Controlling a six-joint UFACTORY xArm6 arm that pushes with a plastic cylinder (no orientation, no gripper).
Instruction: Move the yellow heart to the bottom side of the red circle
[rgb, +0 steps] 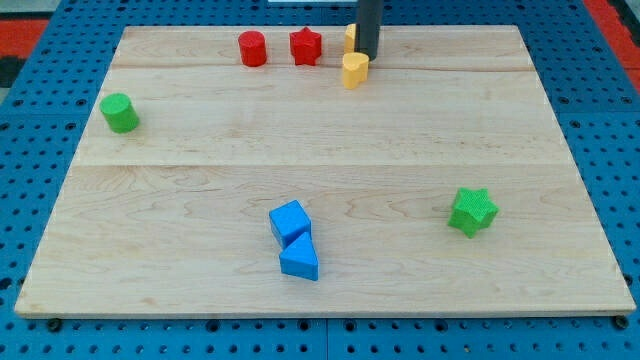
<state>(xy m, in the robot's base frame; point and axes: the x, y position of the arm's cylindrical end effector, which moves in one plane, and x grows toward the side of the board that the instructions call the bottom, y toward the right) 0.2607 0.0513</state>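
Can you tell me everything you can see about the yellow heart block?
The yellow heart is a small, chunky block, plain yellow and matte like painted wood. It sits flat near the board's top edge, right of the red star. My tip is right against its upper right side. Another yellow block peeks out behind the rod.

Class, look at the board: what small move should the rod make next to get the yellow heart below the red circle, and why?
Probably a short push toward the view's left. My tip touches the small yellow heart block at its upper right, and the red circle block lies well to its left, past the red star block.
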